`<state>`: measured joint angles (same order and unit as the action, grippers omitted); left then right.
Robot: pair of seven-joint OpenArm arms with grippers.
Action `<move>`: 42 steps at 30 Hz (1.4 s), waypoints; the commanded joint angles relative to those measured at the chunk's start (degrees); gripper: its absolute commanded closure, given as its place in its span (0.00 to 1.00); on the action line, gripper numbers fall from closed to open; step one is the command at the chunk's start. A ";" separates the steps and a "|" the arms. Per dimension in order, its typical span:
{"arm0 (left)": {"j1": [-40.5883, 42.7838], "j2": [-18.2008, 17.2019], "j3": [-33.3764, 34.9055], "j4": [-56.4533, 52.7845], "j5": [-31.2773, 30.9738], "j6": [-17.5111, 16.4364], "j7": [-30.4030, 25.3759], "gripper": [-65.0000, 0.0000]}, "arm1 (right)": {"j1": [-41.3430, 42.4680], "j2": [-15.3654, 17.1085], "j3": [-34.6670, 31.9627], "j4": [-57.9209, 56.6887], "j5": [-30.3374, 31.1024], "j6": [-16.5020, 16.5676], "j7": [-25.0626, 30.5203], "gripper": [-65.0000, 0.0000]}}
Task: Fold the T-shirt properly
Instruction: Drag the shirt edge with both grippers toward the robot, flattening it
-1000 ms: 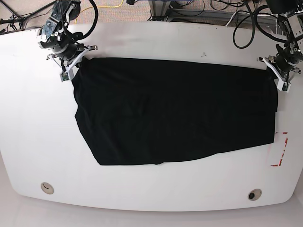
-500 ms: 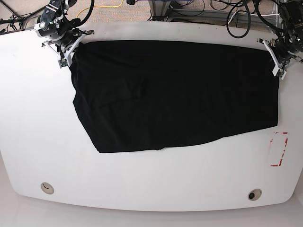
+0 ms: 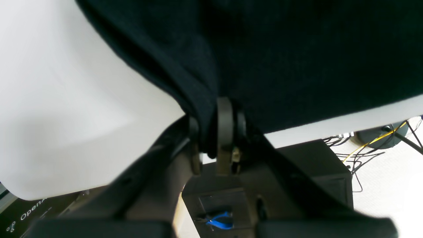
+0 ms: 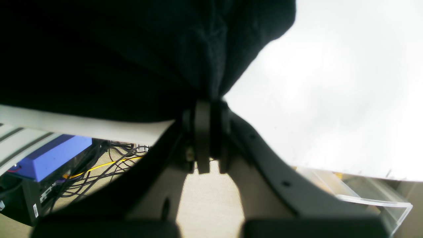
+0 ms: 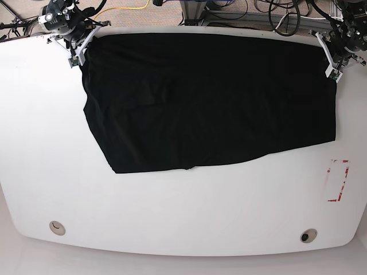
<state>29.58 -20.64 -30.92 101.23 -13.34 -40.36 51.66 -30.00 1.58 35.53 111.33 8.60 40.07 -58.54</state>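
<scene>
Spreading across the white desk (image 5: 46, 143), the black T-shirt (image 5: 212, 97) lies flat with its far edge along the desk's back rim. The left hand (image 5: 334, 69) pinches the shirt's far corner on the base view's right, cloth bunched between its closed fingers (image 3: 224, 125). The right hand (image 5: 77, 54) pinches the opposite far corner, fabric gathered tight. The near edge runs ragged, slanting toward the right hand's side.

The black T-shirt (image 5: 209, 100) covers the table (image 5: 172, 212) from 9 to 3 o'clock across its far half. The arms stand at 11 and 1 o'clock, hemmed by cables (image 5: 241, 8) beyond the far edge. From 4 round to 8 o'clock the tabletop lies bare, save a red-marked patch (image 5: 338, 180) at 4.
</scene>
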 commanded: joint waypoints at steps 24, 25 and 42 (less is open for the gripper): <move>0.53 -1.03 -1.30 1.23 -0.24 0.36 0.25 0.20 | 1.38 -0.05 0.21 4.23 -0.91 -0.07 -1.19 0.20; 0.44 -1.03 -1.30 1.23 -0.24 0.36 0.34 0.20 | 1.56 -0.05 0.21 4.23 -0.91 -0.07 -1.19 0.20; -6.68 -0.94 -4.91 6.68 0.20 0.36 8.78 0.20 | 11.93 2.59 0.03 3.88 -1.08 -0.07 -7.35 0.20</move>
<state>23.20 -20.69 -35.79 106.56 -12.23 -40.01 61.04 -18.79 2.52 35.35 114.32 7.53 40.07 -63.86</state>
